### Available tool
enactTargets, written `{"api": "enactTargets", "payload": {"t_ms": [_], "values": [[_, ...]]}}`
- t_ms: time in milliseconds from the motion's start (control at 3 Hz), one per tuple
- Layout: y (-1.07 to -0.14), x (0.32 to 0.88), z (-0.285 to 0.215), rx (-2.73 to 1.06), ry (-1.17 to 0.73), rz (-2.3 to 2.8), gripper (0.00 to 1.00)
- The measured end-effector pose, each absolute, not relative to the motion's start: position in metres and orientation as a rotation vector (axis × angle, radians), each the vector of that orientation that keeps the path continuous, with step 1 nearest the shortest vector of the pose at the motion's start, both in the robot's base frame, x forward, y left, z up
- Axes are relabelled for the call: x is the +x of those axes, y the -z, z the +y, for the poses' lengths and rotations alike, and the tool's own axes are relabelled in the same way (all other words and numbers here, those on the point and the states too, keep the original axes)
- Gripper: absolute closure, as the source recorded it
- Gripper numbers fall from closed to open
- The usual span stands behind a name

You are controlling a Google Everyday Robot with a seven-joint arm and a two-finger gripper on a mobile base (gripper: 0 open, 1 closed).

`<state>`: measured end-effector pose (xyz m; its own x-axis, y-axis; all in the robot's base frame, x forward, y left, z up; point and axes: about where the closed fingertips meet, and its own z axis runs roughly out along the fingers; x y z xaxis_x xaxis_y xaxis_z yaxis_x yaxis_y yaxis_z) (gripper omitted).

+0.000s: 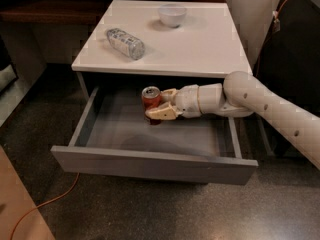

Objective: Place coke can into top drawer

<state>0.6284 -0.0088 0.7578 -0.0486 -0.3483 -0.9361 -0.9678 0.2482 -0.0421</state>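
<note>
The tool (161, 104) is held inside the open top drawer (150, 163), toward its rear middle. Its two fingers are closed around the coke can (150, 99), one seen above and behind the can, the other across its lower front. The can is kept upright, silver top showing, within the grey cavity just below the front edge of the white worktop (200, 49). The arm (270, 106) is reached in from the right, over the drawer's right wall.

The step in hand is judged to be the setting-down. It would be done well if the can were lowered straight until its base is borne by the drawer floor, and only then released. The fingers should be opened just enough to clear the can and drawn away without brushing it, since a tall, light can is easily tipped. The worktop's overhang and the right wall should be avoided on withdrawal.

Whether the base touches the floor cannot be told: it is covered by the lower finger and lost in shadow. The can's lettering cannot be read. The drawer's rear wall is hidden under the worktop, and the arm is cut off at the right edge. On the worktop a plastic bottle (125, 43) is laid on its side and a bowl (172, 15) is set behind it, both well apart from the tool.
</note>
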Motion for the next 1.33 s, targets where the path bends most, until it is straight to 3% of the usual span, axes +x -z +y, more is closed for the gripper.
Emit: {"api": "enactTargets", "payload": {"t_ms": [1333], "values": [[-0.69, 0.662, 0.048, -1.264, -0.899, 1.529, 0.98]]}}
